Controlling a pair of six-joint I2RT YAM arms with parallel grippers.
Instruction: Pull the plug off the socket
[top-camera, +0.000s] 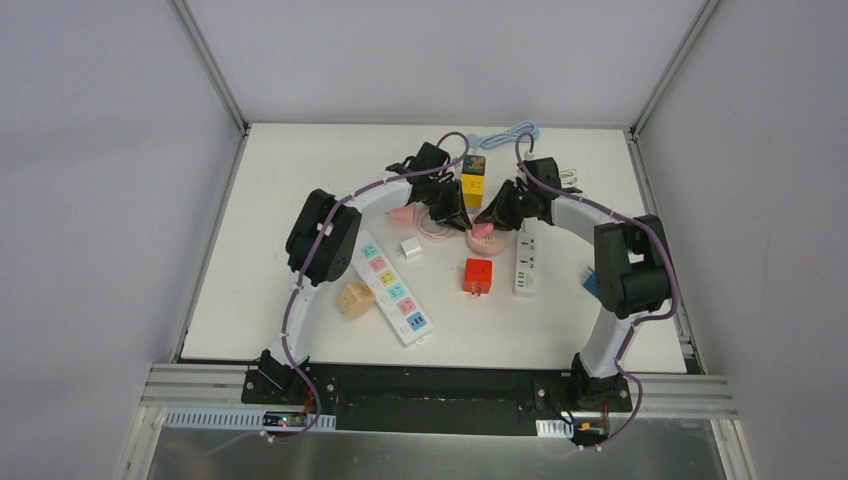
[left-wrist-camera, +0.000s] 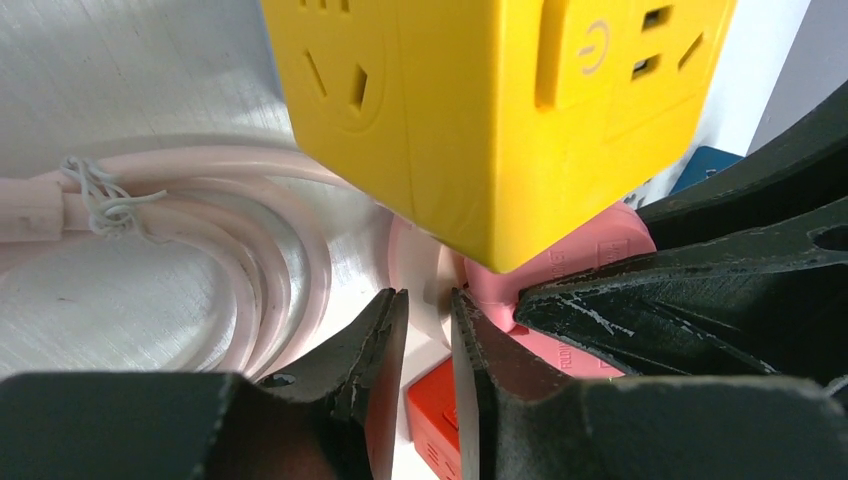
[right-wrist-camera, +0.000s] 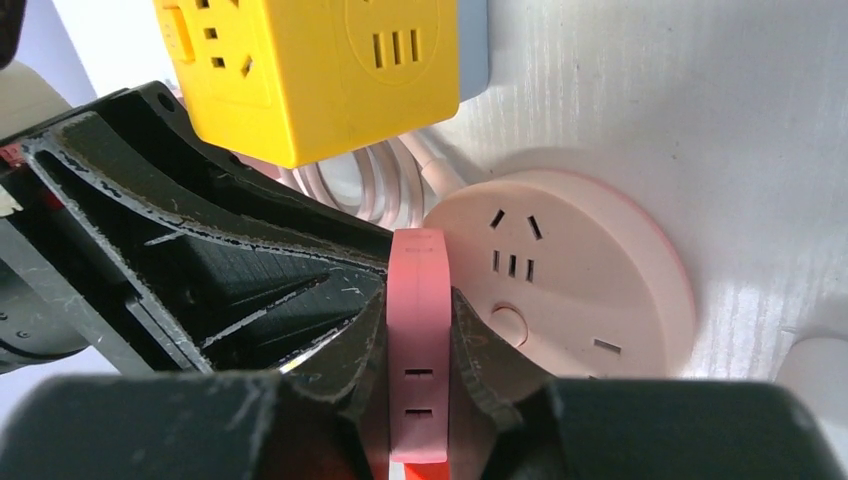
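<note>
The pale pink round socket (top-camera: 472, 245) (right-wrist-camera: 580, 290) lies mid-table. A darker pink flat plug (right-wrist-camera: 420, 260) (top-camera: 483, 229) stands on edge at its left side, its prongs hidden. My right gripper (right-wrist-camera: 418, 290) (top-camera: 492, 213) is shut on the plug's two flat faces. My left gripper (left-wrist-camera: 428, 295) (top-camera: 447, 212) faces it from the left. Its jaws stand a narrow gap apart with the socket's rim (left-wrist-camera: 430, 260) at their tips; whether they pinch it I cannot tell. In the left wrist view the plug (left-wrist-camera: 590, 250) shows between the right fingers (left-wrist-camera: 700, 290).
A yellow cube socket (top-camera: 473, 180) stands just behind both grippers and a red cube (top-camera: 477, 276) in front. A coiled pink cable (left-wrist-camera: 200, 260) lies left of the socket. A white strip (top-camera: 526, 262), a long multicoloured strip (top-camera: 392, 290) and a white adapter (top-camera: 410, 248) lie nearby.
</note>
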